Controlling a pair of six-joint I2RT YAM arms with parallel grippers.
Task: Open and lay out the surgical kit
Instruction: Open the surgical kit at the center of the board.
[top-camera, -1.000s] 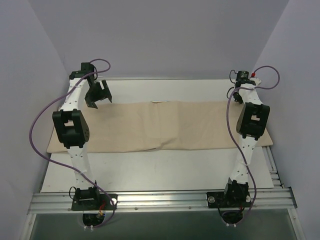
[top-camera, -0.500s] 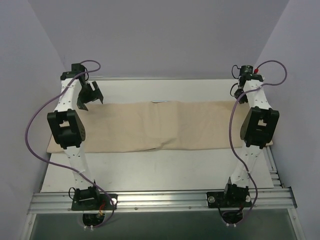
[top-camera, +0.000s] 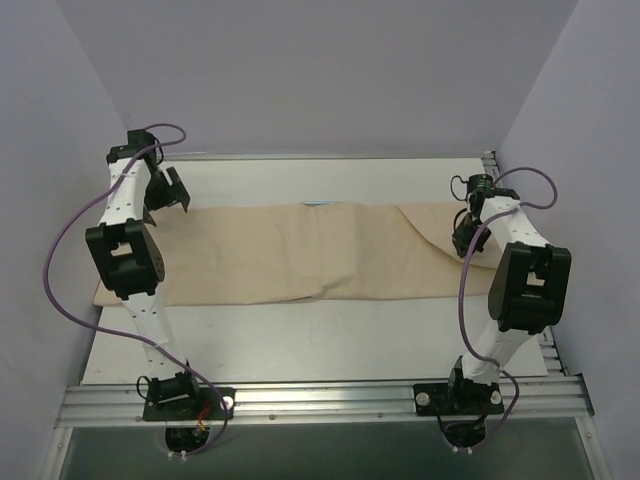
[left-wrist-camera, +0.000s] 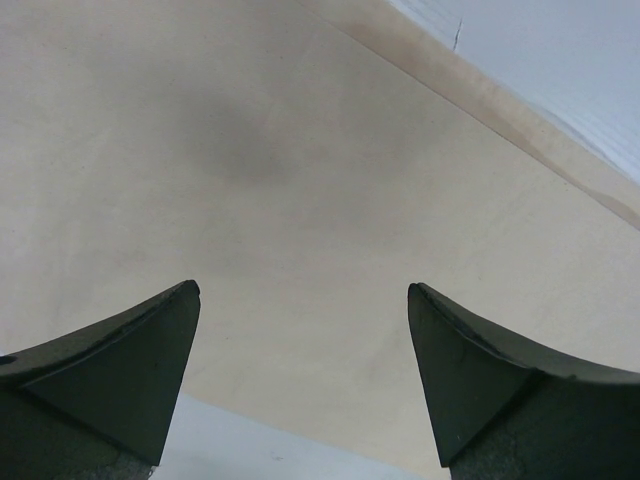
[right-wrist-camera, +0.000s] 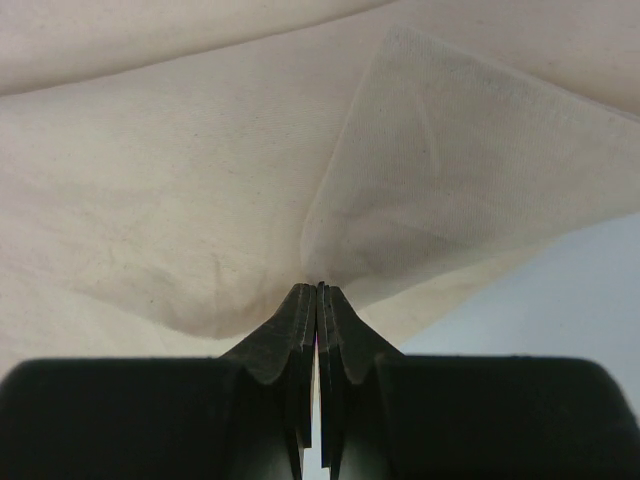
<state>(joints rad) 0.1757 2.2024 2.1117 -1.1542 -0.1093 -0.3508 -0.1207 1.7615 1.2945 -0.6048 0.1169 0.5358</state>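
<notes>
The beige cloth wrap lies folded in a long band across the white table. My right gripper is shut on the wrap's far right corner and has drawn it inward, so a triangular flap lies over the band; the right wrist view shows the cloth pinched at my closed fingertips. My left gripper is open over the wrap's left end, holding nothing. The steel tray and the forceps are hidden.
The white table runs in front of the wrap, with its bare surface also behind it. An aluminium rail carries both arm bases at the near edge. Lavender walls close in on the left, right and back.
My right gripper has moved from the far right corner up, nearer and inward, pulling the wrap's corner over into a flap. My left gripper has shifted left and outward, still open.
</notes>
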